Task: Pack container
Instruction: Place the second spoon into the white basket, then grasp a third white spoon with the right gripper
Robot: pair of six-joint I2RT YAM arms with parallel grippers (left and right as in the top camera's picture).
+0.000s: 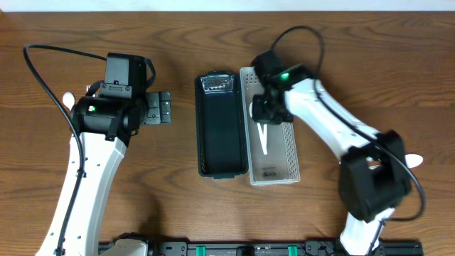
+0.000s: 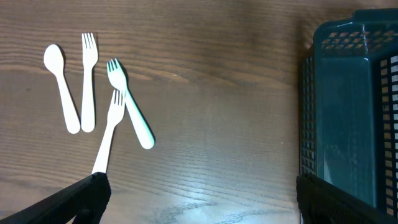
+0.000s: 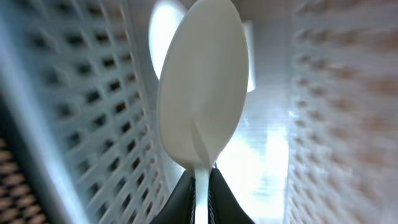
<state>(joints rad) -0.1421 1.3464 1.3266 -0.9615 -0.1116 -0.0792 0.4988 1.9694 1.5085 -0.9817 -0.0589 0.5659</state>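
Observation:
My right gripper (image 1: pixel 266 114) is shut on a white plastic spoon (image 3: pixel 200 93) and holds it inside the white perforated basket (image 1: pixel 288 153); the spoon (image 1: pixel 262 139) shows below the gripper in the overhead view. A dark basket (image 1: pixel 222 128) lies beside the white one and shows at the right of the left wrist view (image 2: pixel 348 112). My left gripper (image 2: pixel 199 199) is open and empty above bare wood. Left of it lie a white spoon (image 2: pixel 61 87) and three forks: a white one (image 2: pixel 88 81), a pale green one (image 2: pixel 129 102) and another white one (image 2: pixel 109 134).
A white spoon (image 1: pixel 414 161) peeks out by the right arm's base. A spoon bowl (image 1: pixel 68 99) shows at the left arm's edge. A dark strip runs along the table's front edge (image 1: pixel 242 249).

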